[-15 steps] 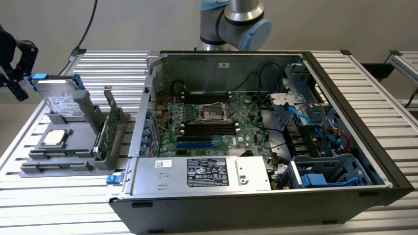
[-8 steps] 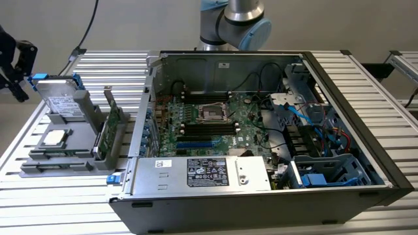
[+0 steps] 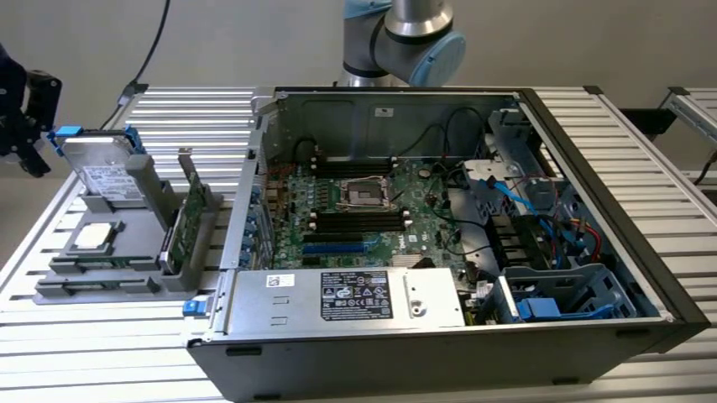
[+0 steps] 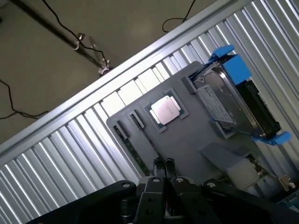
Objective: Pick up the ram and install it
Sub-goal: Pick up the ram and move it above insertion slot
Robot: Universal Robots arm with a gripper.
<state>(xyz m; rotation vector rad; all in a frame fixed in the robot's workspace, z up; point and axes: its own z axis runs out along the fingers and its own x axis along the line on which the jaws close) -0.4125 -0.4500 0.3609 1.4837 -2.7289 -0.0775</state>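
The gripper (image 4: 163, 163), fingertips pressed together on nothing, hangs above the grey parts tray (image 4: 189, 148) where the ram (image 4: 134, 153) sits edge-up in its slot, so pickup and installation in the open computer case (image 3: 641, 231) both remain.

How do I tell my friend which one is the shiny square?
On the exterior view's left, beside the open computer case, sits a grey tray. The shiny square chip lies flat on it; the blue-railed hard drive and green card stand on edge.
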